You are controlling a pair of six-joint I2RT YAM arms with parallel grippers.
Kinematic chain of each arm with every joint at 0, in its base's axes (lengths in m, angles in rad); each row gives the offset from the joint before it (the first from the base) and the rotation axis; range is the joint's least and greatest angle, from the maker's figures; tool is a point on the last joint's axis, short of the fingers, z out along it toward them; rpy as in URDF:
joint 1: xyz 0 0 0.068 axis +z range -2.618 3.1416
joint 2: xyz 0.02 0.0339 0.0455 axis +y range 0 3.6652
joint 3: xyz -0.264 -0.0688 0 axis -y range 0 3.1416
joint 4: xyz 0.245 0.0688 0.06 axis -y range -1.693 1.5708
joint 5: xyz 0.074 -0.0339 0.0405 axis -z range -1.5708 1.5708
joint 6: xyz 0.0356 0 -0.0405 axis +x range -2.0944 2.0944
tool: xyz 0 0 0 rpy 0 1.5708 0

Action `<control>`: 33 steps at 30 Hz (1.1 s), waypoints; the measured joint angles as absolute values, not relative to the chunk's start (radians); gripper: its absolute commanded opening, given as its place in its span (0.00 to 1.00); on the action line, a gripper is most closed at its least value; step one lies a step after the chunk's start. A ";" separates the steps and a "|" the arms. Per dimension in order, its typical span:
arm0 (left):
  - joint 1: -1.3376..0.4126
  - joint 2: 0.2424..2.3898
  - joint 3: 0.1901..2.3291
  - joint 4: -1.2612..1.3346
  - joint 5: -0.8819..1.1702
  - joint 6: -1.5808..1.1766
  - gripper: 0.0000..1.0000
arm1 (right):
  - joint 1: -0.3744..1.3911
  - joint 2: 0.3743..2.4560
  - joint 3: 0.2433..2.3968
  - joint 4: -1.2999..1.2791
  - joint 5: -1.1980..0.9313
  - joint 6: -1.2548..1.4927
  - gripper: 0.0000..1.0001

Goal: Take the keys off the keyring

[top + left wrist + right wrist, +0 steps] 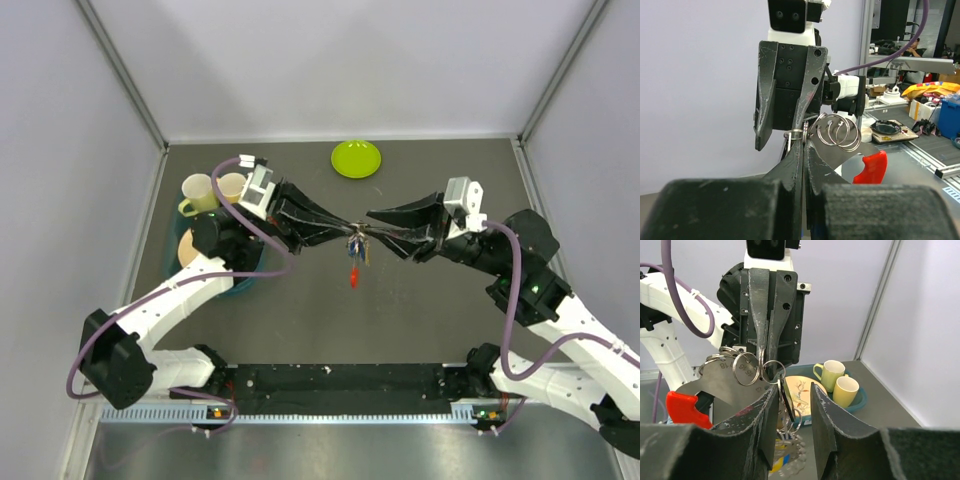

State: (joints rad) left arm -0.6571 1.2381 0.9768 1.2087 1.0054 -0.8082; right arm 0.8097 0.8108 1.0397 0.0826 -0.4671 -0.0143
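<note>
The keyring (840, 131), a cluster of thin silver rings, hangs in mid-air between both grippers. My left gripper (805, 139) is shut on one ring at its fingertips; it also shows in the top view (346, 228). A flat silver key with a red head (871, 167) hangs off the rings. My right gripper (792, 395) is open, its fingers on either side of the hanging keys (786, 452), where blue and yellow show, blurred. In the top view, the right gripper (372, 224) meets the left one tip to tip, with the keys (355, 250) and the red head (353, 278) dangling below.
A teal basin (243, 283) at the left holds two yellow cups (198, 192) (232, 187) and a patterned plate (802, 390). A lime-green dish (356, 158) lies at the back centre. Grey walls close in the dark table on three sides.
</note>
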 measured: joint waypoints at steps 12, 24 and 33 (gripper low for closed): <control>-0.656 1.245 0.976 1.204 0.981 -0.810 0.00 | 0.810 0.812 1.040 0.075 -0.471 -0.018 0.00; -0.656 1.266 0.971 1.204 0.931 -0.848 0.00 | 0.849 0.869 1.043 -0.003 -0.380 -0.113 0.00; -0.651 1.259 0.957 1.183 0.919 -0.831 0.00 | 0.857 0.869 1.043 -0.009 -0.067 -0.131 0.00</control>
State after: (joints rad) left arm -0.6510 1.2591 0.9569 1.1828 0.9192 -0.8314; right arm 0.8574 0.8688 1.0431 -0.0086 -0.0666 -0.1314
